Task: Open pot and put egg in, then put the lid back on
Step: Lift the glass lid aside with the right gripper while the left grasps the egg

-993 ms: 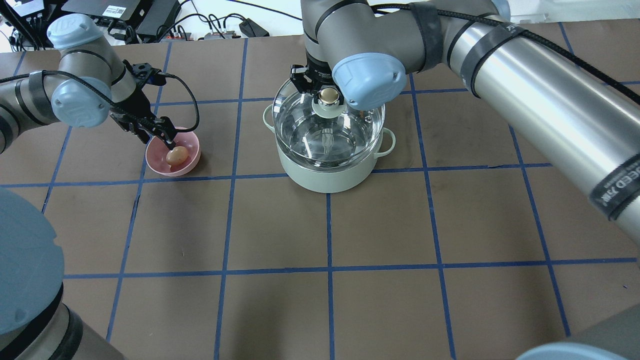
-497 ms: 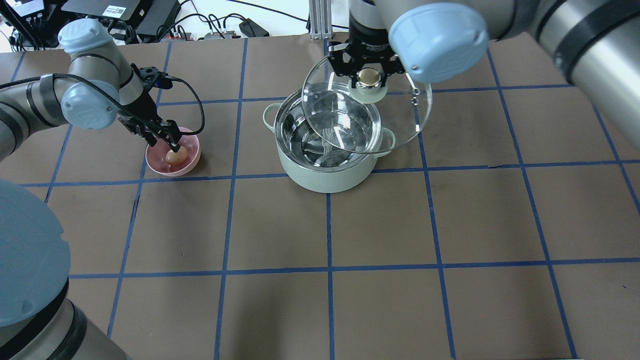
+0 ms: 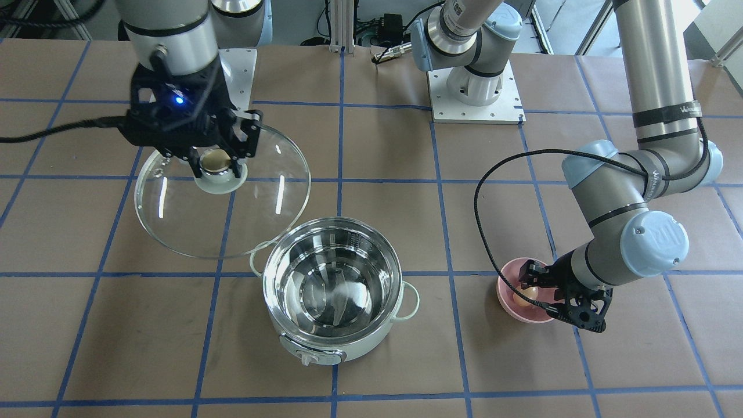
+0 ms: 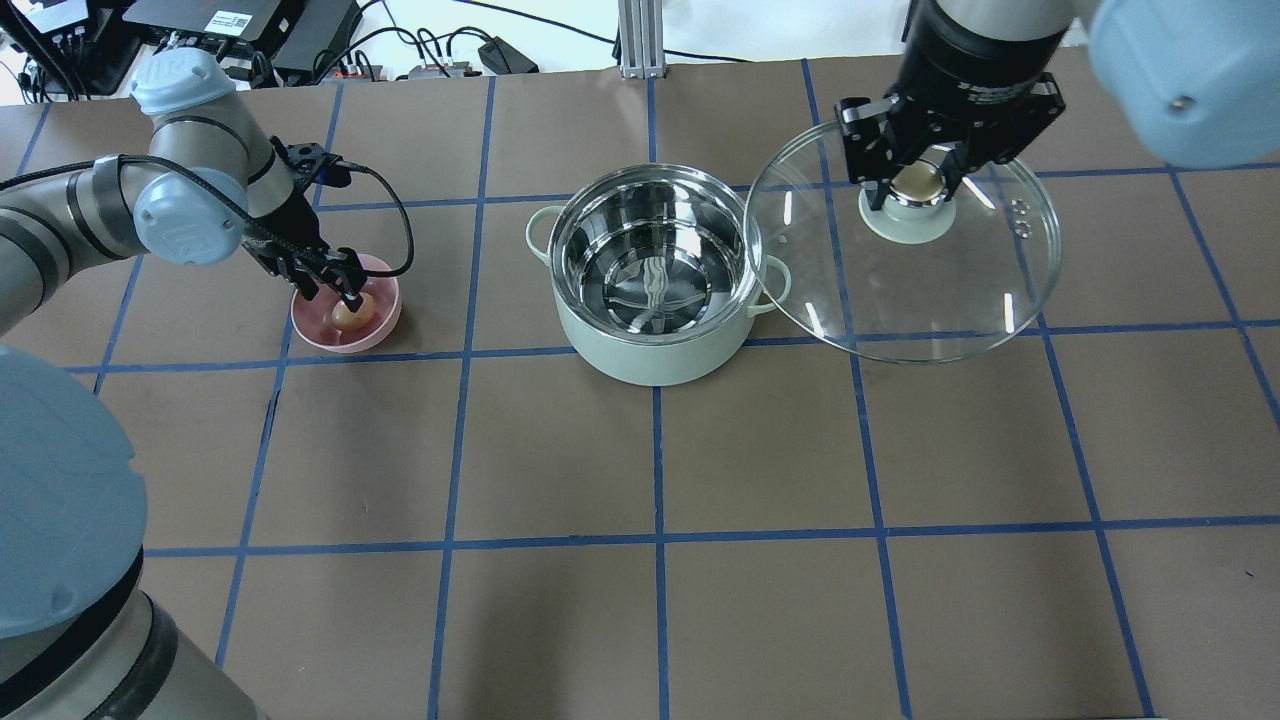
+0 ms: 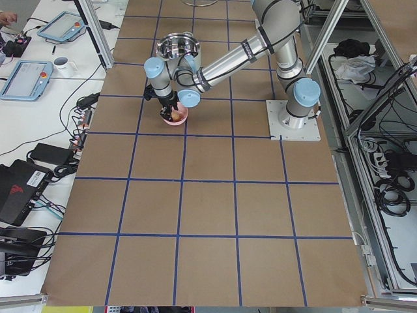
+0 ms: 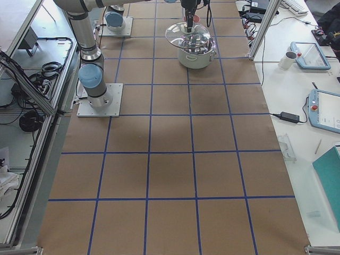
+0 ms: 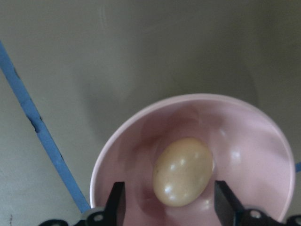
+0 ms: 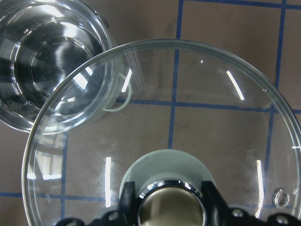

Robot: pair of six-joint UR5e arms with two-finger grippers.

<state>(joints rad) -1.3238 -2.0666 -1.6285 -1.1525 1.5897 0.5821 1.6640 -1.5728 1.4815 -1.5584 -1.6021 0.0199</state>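
Note:
The mint-green pot [image 4: 640,362] stands open at mid-table, its steel inside empty; it also shows in the front view [image 3: 348,347]. My right gripper [image 4: 918,182] is shut on the knob of the glass lid [image 4: 900,295] and holds it in the air to the pot's right, its edge over the pot's handle. The right wrist view shows the lid [image 8: 188,94] with the pot below it at upper left. The tan egg [image 4: 350,316] lies in a pink bowl [image 4: 322,338]. My left gripper [image 7: 168,197] is open, its fingers on either side of the egg [image 7: 183,172].
Blue tape lines divide the brown table into squares. The robot's base plates [image 3: 476,93] sit at the near side of the table. Cables and electronics [image 4: 250,30] lie beyond the far edge at the left.
My right gripper has lifted the lid off the pot and carried it to the right. My left gripper has stayed at the pink bowl, shifting slightly around the egg.

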